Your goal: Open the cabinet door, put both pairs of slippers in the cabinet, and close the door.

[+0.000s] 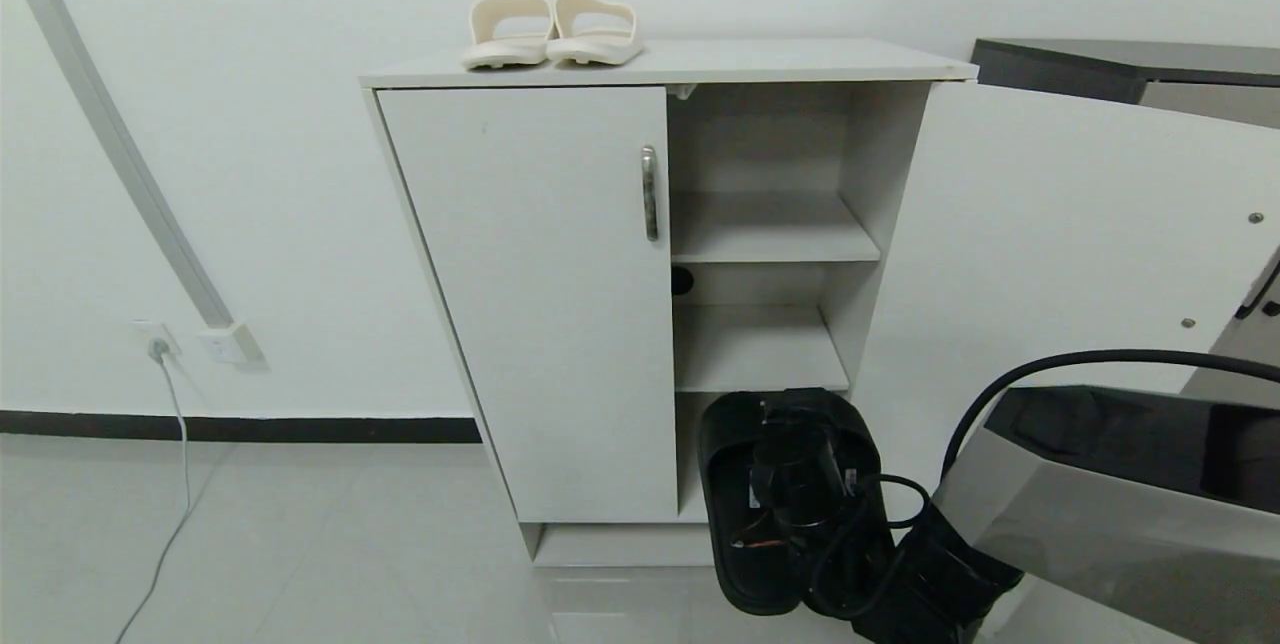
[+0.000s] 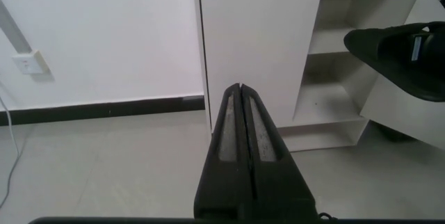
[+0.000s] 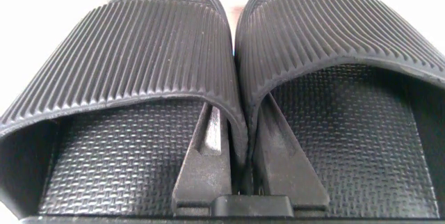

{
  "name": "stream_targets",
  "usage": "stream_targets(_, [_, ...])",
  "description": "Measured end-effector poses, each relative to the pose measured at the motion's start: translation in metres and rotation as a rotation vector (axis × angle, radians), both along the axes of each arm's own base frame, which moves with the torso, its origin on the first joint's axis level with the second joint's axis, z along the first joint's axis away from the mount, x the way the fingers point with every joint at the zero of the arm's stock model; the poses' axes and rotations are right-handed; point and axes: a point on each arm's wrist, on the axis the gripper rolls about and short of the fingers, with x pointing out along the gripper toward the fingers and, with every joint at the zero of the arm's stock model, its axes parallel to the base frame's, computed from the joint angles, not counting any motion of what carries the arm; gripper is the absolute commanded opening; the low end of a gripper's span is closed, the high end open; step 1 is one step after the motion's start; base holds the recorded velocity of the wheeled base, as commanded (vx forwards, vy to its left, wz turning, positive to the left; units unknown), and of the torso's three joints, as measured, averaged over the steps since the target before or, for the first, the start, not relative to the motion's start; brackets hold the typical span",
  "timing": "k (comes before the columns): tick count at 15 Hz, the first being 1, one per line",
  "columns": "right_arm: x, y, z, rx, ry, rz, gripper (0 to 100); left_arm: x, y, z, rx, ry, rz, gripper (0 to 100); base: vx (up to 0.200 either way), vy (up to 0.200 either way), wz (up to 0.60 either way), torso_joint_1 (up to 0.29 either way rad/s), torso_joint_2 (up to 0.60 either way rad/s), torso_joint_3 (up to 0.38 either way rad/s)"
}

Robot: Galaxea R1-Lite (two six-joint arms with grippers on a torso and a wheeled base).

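Cabinet (image 1: 520,304), white, stands beyond both hands, its left door shut and its right door (image 1: 1050,254) swung wide. Ribbed black slippers (image 1: 745,494) hang side by side at the lowest compartment's mouth. The right hand (image 3: 240,133) pinches their inner strap edges and partly hides their soles. Cream slippers (image 1: 552,29) rest on the cabinet top, well above that hand. Left hand (image 2: 240,95) is pressed together, holding nothing.

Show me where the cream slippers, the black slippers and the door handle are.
cream slippers (image 1: 595,4), head view, strap of the right one
black slippers (image 3: 139,50), right wrist view, ribbed strap
door handle (image 1: 649,192), head view, middle of the bar
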Motion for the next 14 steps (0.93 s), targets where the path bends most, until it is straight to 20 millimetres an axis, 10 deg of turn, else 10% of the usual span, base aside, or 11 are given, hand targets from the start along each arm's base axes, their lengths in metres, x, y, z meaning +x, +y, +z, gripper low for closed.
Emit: stream_targets(14, [0.019, 0.004, -0.01, 0.042, -0.098, -0.01, 0, 0.0, 0.0, 0.0, 0.0, 0.0, -0.001, 0, 0.0, 0.0, 0.0, 0.004, 0.0, -0.133])
